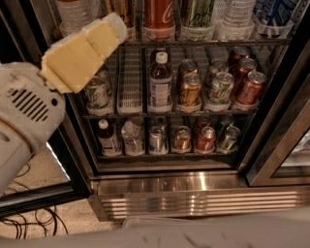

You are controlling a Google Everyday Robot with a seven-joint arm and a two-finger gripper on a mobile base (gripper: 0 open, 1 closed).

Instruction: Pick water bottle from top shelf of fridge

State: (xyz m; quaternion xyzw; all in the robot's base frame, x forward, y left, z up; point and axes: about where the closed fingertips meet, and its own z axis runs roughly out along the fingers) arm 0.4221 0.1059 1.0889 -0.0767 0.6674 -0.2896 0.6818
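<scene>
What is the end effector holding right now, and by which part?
Nothing that shows. The end effector hangs in front of the left side of the fridge, just below the top shelf; the water bottle stands on that shelf.

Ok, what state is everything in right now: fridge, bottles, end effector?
Fridge: open, racks exposed.
Top shelf: stocked.
Water bottle: upright on top shelf, not held.
End effector: high at upper left, in front of that bottle, carrying nothing.
Brown bottle: upright, capped, middle rack.
Cans: upright.
</scene>
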